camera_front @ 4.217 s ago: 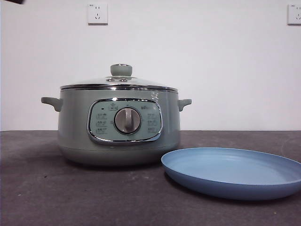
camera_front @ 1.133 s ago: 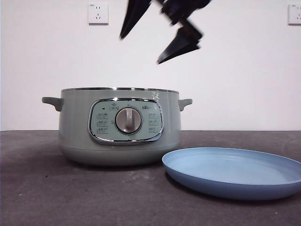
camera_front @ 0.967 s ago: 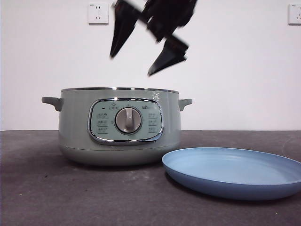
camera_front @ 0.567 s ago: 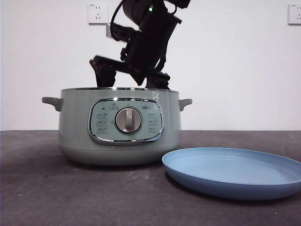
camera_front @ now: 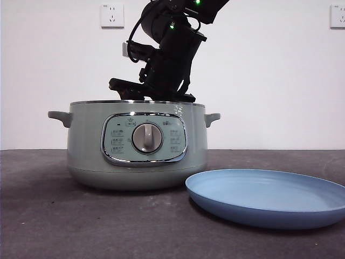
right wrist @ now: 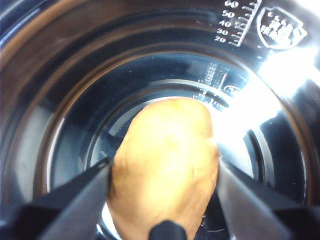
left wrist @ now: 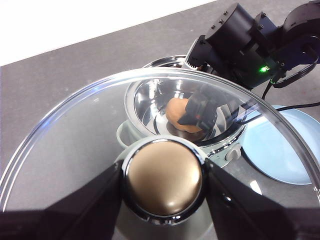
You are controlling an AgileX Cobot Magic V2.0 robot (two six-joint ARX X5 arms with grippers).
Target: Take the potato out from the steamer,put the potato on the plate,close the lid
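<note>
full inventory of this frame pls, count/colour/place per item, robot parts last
steamer: 1, pale sage green, on the table, open
potato: 1, orange-brown, inside the steamer, between the right pincer's jaws
lid: 1, clear glass with chrome rim, held up off the steamer by its knob
plate: 1, light blue, on the table beside the steamer
wall sockets: 2, white, on the wall behind
table: 1, dark grey
left pincer: 1, black, shut on the lid's knob
right pincer: 1, black, down inside the steamer, jaws either side of the potato

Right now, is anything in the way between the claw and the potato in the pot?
Nothing visible. The lid is off, held by the left gripper. The right gripper is inside the steamer, a jaw on either side of the potato.
</note>
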